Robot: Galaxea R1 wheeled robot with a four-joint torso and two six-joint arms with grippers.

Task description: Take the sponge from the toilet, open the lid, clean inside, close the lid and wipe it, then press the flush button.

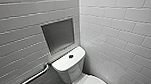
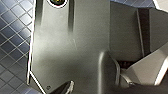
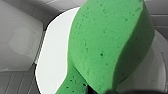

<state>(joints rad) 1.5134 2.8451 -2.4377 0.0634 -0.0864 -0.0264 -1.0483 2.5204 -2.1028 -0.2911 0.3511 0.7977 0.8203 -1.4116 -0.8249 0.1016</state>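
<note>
Green sponge (image 3: 105, 42), bent and clamped in the right gripper (image 3: 100, 92), lies over the closed white lid (image 3: 51, 62) of the toilet (image 1: 70, 67). Flush button (image 1: 71, 56) sits centred on the tank top. Left gripper (image 2: 67, 87): grasp state cannot be told.

The toilet (image 1: 67, 62) runs off the head view's bottom edge, leaving just the rear of its lid (image 1: 91, 83) showing; the grab bar (image 1: 30, 78) is cut at the lower left. In the right wrist view the sponge (image 3: 105, 45) overruns the frame and hides much of the lid behind it.
</note>
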